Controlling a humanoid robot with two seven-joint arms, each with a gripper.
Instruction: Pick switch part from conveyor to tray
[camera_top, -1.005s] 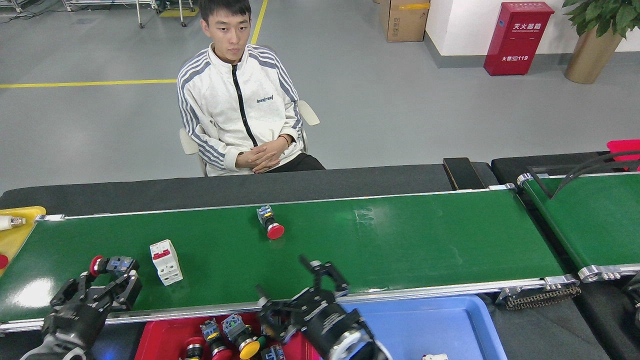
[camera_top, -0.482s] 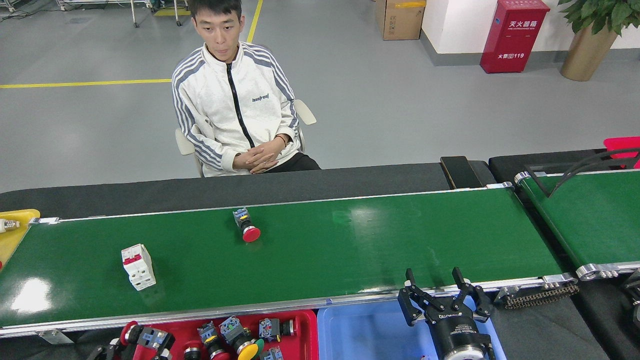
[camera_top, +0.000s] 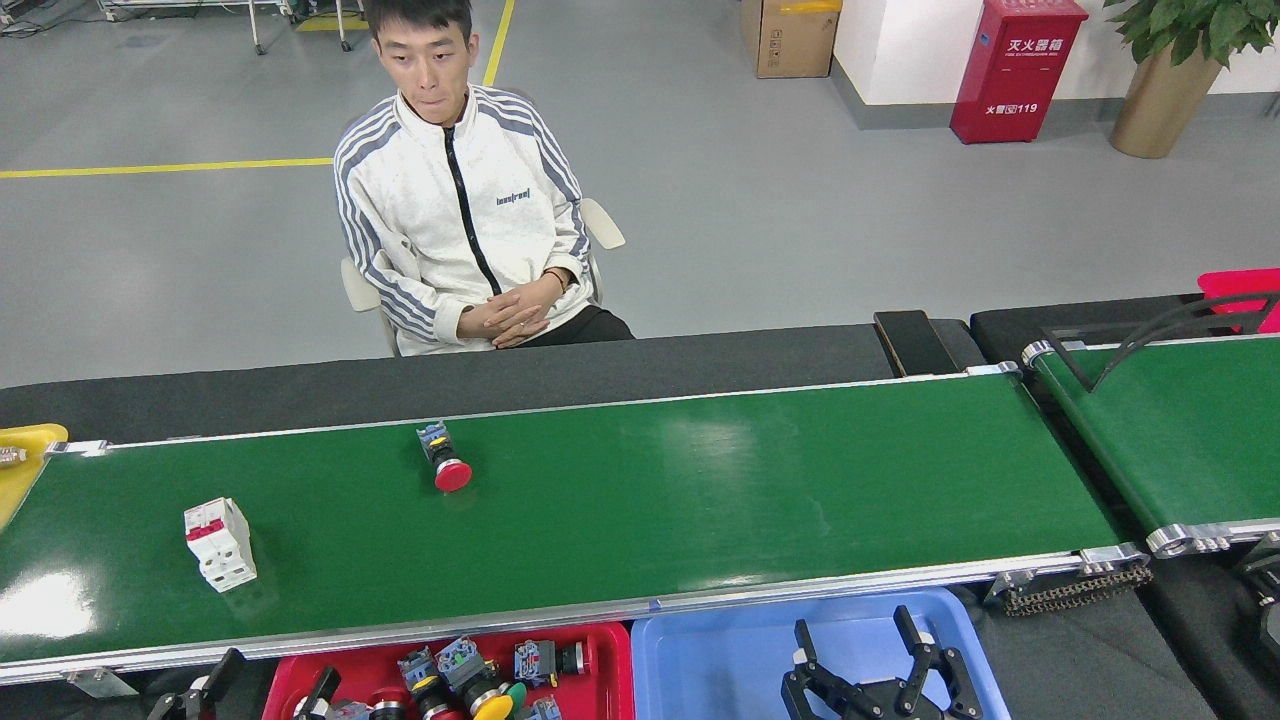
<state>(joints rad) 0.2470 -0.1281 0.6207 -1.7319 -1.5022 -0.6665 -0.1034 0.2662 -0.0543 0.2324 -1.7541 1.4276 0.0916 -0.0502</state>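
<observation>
Two parts lie on the conveyor (camera_top: 700, 480): a red-capped switch part (camera_top: 444, 466) left of centre, on its side near the far rail, and a white breaker (camera_top: 220, 544) at lower left. Both grippers sit low at the bottom edge, off the belt. Over the blue tray (camera_top: 700, 660), the right gripper (camera_top: 860, 650) spreads its fingers wide and empty. Over the red tray (camera_top: 600, 640), where sorted switches collect, the left gripper (camera_top: 262, 685) looks parted, with a dark part just beside its right finger; I cannot tell if it holds anything.

Right half of the conveyor (camera_top: 800, 480) lay bare; at frame left, a white breaker (camera_top: 220, 545) and red-capped switch (camera_top: 445, 465) stood well apart.
</observation>
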